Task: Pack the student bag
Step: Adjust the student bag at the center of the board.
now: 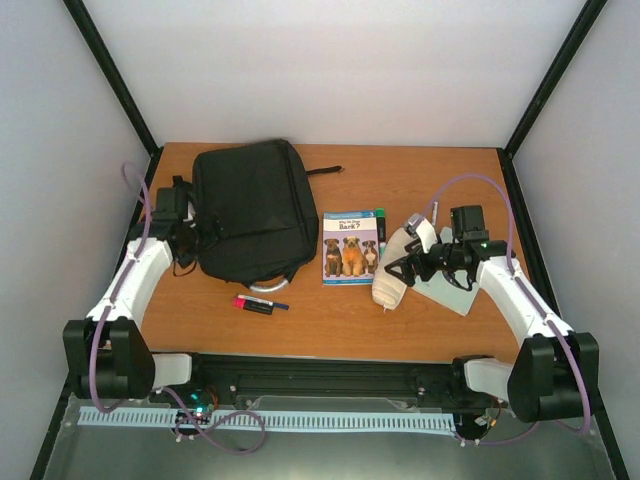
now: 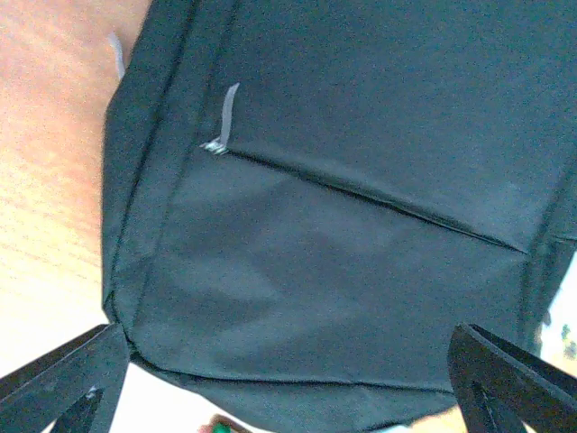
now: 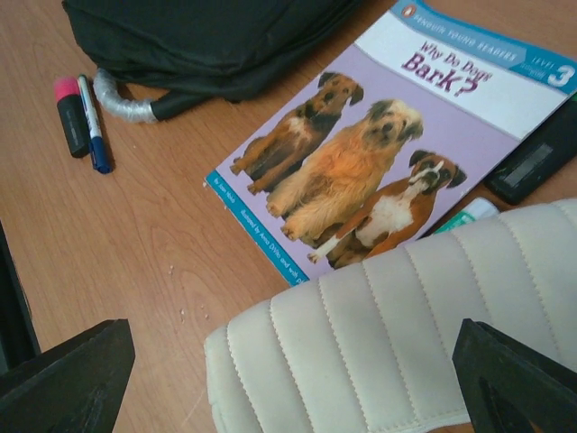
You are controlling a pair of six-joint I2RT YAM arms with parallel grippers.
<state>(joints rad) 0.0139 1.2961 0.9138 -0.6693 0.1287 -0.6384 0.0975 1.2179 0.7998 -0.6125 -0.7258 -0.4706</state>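
A brown wooden worktop (image 1: 330, 330) between white walls carries the student bag (image 1: 255, 205), lying flat at its back left. The left jaws stand wide and empty over the bag's left edge; the right jaws stand wide over a cream pouch (image 1: 386, 290).

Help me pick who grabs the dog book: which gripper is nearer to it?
Right. The right gripper hangs over the cream pouch just beside the book's right edge; the left gripper is at the bag's far left side, with the bag between it and the book.
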